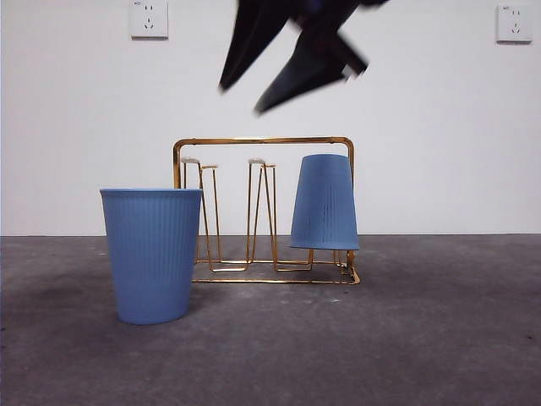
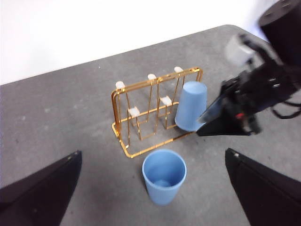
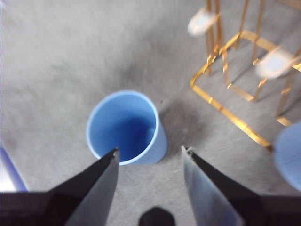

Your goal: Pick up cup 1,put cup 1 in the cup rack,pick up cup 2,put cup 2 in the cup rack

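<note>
Step in hand appears to be picking up cup 2 (image 1: 152,254), which stands upright on the table (image 1: 423,338) near-left of the cup rack (image 1: 264,211), already holding inverted cup 1 (image 1: 325,203); right claw (image 3: 149,157), spread and empty above it, must descend to grip.

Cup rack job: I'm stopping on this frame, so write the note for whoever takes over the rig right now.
Right gripper: open, empty, above the upright blue cup, which stands on the table in front of the cup rack.
Left gripper: open, empty, held back from the work.
Done: one blue cup sits upside down over a prong at one end of the rack.
Left: grasp the upright cup, turn it over and set it on a free prong. The other prongs look unoccupied.
</note>
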Robot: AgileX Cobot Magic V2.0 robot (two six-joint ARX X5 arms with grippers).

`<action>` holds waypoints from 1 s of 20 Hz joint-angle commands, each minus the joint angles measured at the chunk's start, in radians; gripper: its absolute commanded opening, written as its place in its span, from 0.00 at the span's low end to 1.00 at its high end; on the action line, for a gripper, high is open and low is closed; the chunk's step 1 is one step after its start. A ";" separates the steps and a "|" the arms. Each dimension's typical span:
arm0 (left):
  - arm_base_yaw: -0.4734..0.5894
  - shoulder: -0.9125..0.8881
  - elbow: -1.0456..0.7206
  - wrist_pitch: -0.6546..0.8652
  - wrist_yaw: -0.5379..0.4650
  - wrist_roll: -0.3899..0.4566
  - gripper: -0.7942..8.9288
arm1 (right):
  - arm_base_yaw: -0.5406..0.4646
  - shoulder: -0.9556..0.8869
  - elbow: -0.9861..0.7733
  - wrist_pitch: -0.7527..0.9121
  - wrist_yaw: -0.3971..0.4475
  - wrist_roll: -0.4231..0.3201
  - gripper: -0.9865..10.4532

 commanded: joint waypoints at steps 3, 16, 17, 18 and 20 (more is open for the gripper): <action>0.002 -0.042 -0.006 -0.044 -0.003 -0.014 0.63 | 0.035 0.092 0.002 0.073 0.034 0.038 0.29; 0.002 -0.045 -0.006 -0.076 -0.003 -0.009 0.63 | 0.074 0.302 0.176 0.018 0.098 0.066 0.29; 0.002 -0.045 -0.006 -0.076 -0.003 -0.009 0.63 | 0.075 0.316 0.186 0.005 0.096 0.066 0.29; 0.002 -0.045 -0.006 -0.076 -0.003 -0.009 0.63 | 0.077 0.328 0.191 -0.008 0.093 0.066 0.29; 0.002 -0.045 -0.006 -0.075 -0.003 -0.009 0.63 | 0.083 0.353 0.190 -0.029 0.093 0.066 0.29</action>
